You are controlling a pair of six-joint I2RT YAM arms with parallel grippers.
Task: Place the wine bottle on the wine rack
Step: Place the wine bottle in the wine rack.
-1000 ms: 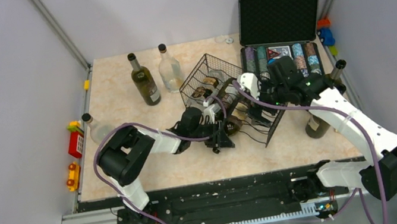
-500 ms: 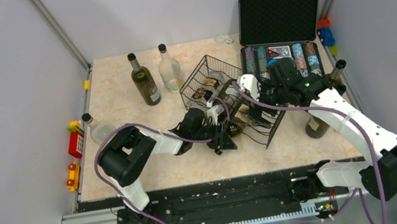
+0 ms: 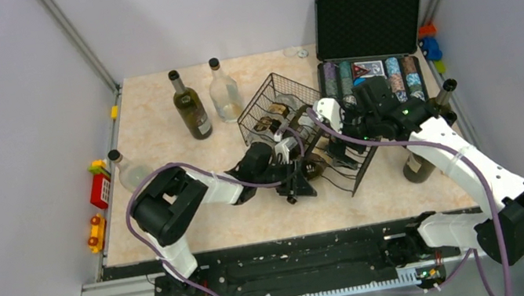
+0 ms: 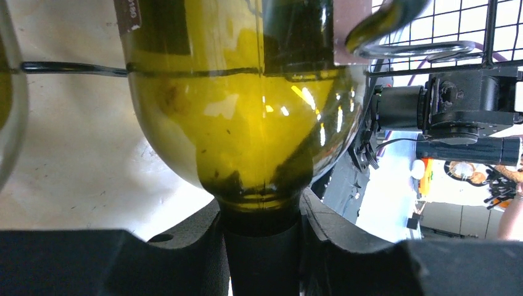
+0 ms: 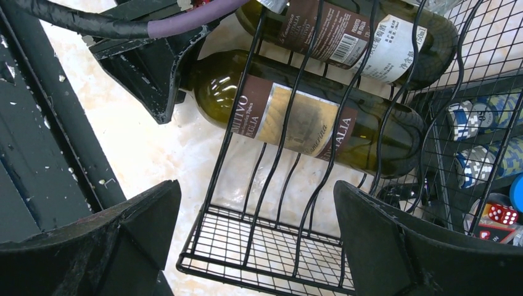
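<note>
Left gripper (image 4: 261,240): clamped on wine bottle (image 4: 247,129) neck | bottle axis: lengthwise in wine rack (image 5: 290,246) cradle | right gripper (image 5: 256,216): wide open, empty

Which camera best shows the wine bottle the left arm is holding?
The right wrist view: the wine bottle lies in the wine rack, label and body visible through the wires. The left wrist view shows mainly its neck and shoulder, clamped by the left gripper. In the top view it is small and mostly hidden by the arms.
</note>
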